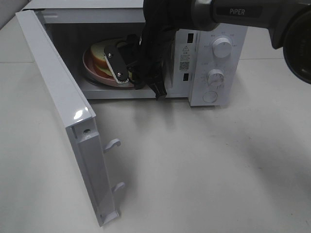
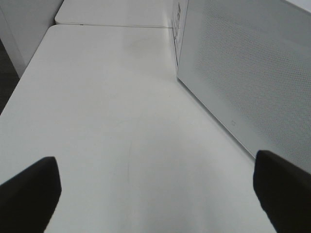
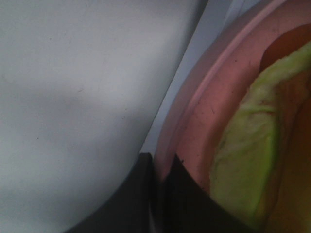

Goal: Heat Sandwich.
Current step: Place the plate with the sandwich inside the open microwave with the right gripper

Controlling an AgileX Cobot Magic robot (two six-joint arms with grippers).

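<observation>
The sandwich (image 1: 99, 54) lies on the pink plate (image 1: 89, 72) inside the open white microwave (image 1: 214, 58). My right gripper (image 1: 127, 77) reaches into the cavity and is shut on the plate's near rim. In the right wrist view the dark fingers (image 3: 180, 199) pinch the pink rim (image 3: 194, 107), with pale green lettuce (image 3: 248, 160) beside them. Whether the plate rests on the microwave floor is hidden. My left gripper (image 2: 155, 194) is open and empty above the table, with its fingertips (image 2: 29, 189) far apart. It is out of the exterior view.
The microwave door (image 1: 58, 97) stands wide open to the left, with two latch hooks (image 1: 112, 144) sticking out. Its dotted outer face (image 2: 243, 73) is close to my left gripper. Two dials (image 1: 222, 47) sit on the microwave's right panel. The white table (image 1: 204, 165) lies in front.
</observation>
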